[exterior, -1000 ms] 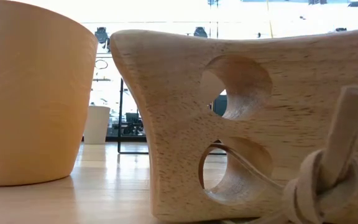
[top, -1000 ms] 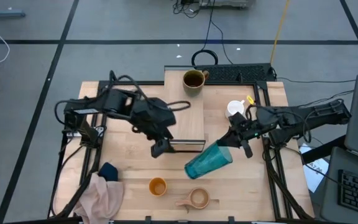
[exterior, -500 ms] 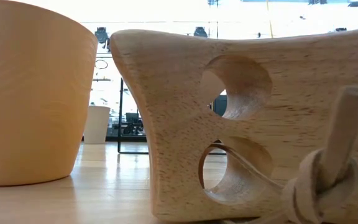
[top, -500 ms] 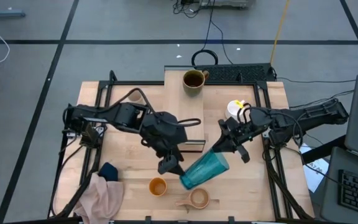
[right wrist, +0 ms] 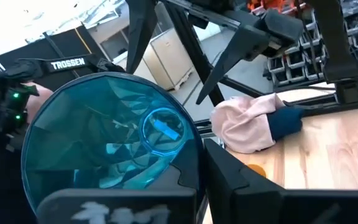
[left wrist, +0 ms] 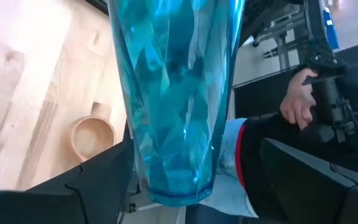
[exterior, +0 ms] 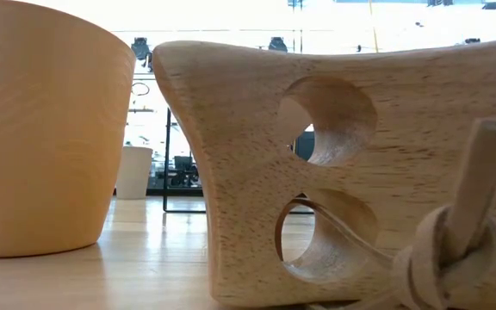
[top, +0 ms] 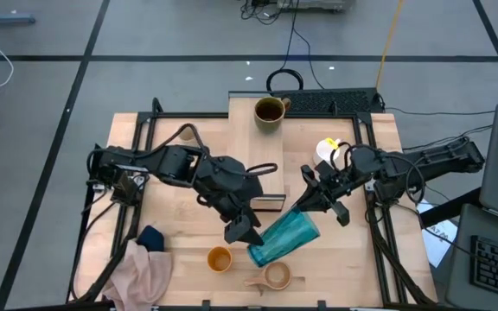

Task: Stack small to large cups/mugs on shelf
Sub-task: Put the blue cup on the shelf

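The right gripper [top: 311,200] holds the wide mouth end of the teal tumbler [top: 281,235], its jaws closed on the rim, and the right wrist view looks straight down into the open tumbler [right wrist: 107,140]. The left gripper [top: 247,235] sits at the tumbler's narrow base end; its jaws stand spread on either side of the base [left wrist: 176,180], not yet pinched on it as far as can be told. The tumbler hangs tilted between the two arms, high above the counter [top: 171,147].

Over the last second the left arm has swung from the dark end of the shelf [top: 258,160] down to the tumbler's base, and the tumbler has drifted a little toward the front of the counter. This reads as a handover or a two-handed turn to set the tumbler upright.

Just in front of the tumbler lie the small orange cup [top: 220,258] and the tan wooden handled cup [top: 275,276]. The olive mug [top: 269,112] stands on the far end of the shelf, and the white mug [top: 327,150] stands near the right arm. A pink and dark blue cloth [top: 143,263] lies at the left front corner. A person's hand [left wrist: 297,99] shows beyond the counter. Only one mug is on the shelf, so the stacking seems barely begun.
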Controlling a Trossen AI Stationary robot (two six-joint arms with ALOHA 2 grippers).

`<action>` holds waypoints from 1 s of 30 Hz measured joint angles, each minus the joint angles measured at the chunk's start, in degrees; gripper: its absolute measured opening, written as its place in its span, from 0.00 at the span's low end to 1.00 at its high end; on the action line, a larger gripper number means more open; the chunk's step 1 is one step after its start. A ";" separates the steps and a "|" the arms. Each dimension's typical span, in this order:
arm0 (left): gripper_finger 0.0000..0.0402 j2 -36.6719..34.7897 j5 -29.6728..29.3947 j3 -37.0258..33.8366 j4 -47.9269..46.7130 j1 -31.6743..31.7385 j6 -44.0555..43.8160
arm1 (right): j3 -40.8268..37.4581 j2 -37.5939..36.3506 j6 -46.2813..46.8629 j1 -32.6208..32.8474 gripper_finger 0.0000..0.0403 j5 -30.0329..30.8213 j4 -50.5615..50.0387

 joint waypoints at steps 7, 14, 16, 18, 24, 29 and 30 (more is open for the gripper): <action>0.87 1.96 0.71 0.00 3.09 -1.64 -2.92 | 0.01 0.90 0.19 -0.34 0.00 -1.33 3.14; 0.87 3.94 3.72 0.00 5.47 -2.09 -4.89 | 0.01 1.76 0.57 -0.65 0.00 -2.61 3.34; 0.87 4.16 3.83 -0.02 6.03 -2.28 -5.90 | 0.03 2.19 0.55 -0.73 0.00 -2.11 4.44; 0.87 4.34 3.96 -0.02 6.03 -2.34 -6.15 | 0.05 2.32 1.00 -1.02 0.00 -2.02 5.23; 0.87 4.50 4.42 -0.02 7.20 -2.38 -7.07 | 0.05 2.33 1.77 -1.54 0.00 -2.28 6.77; 0.87 4.50 4.62 -0.02 8.91 -2.40 -8.14 | 0.05 2.25 2.40 -1.82 0.00 -2.44 6.90; 0.87 4.50 4.62 -0.02 8.96 -2.40 -8.48 | 0.05 2.25 2.39 -1.91 0.00 -2.38 6.88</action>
